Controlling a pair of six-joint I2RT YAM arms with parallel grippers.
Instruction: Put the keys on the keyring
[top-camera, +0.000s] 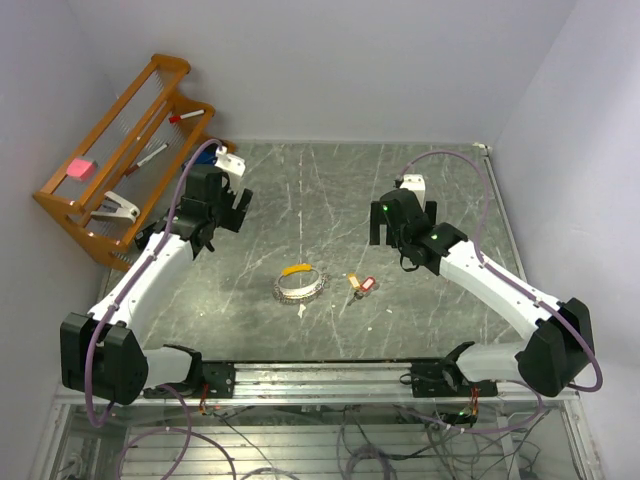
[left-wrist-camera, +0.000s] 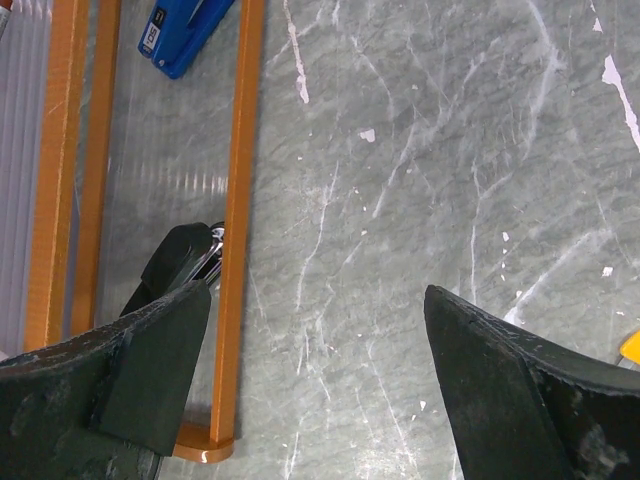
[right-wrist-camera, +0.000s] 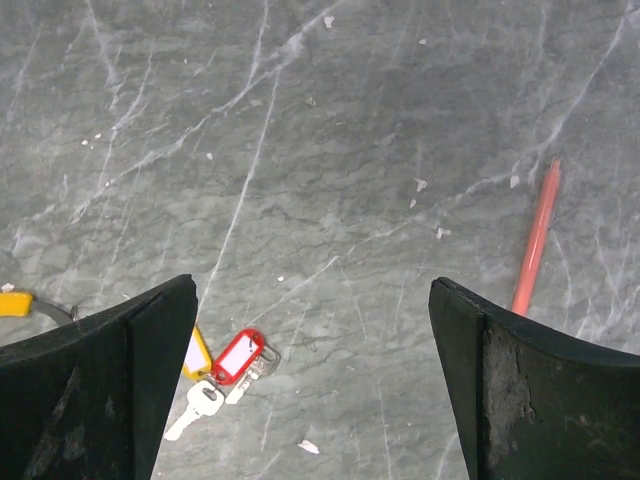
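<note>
**tk_42:** where's everything sitting? anything grabbed?

**me:** nope, both claws are spread wide with nothing in them. left claw (top-camera: 232, 214) hangs in the left half of the overhead view, near the wooden rack (top-camera: 120, 130), and right claw (right-wrist-camera: 312, 290) hangs in the right half. the keyring (top-camera: 300, 287) lies flat on the table (top-camera: 330, 190) just below centre, with its yellow tag (top-camera: 297, 268) on the upper rim. the keys (right-wrist-camera: 225, 372) sit just right of it, apart from the ring. they're bunched together, low-left in my right wrist view

**tk_42:** what worries you?

**me:** mostly the keys. they're tiny and flat on the stone, so I reckon the claw tips could skid them away, or pinch both at once since they lie bunched. the ring looks light too, so it may slide if I nudge it while threading. and I can't tell where the ring opens, it's too small from here

**tk_42:** clutter?

**me:** a thin red stick (right-wrist-camera: 535, 240) at the right of the right wrist view, well apart from the keys, so it's not blocking. the rack in the upper left holds a blue stapler (left-wrist-camera: 180, 35) and other bits. it's close to my left claw, so a wide swing that way could clip the frame. the way to the ring looks open for both arms
</note>
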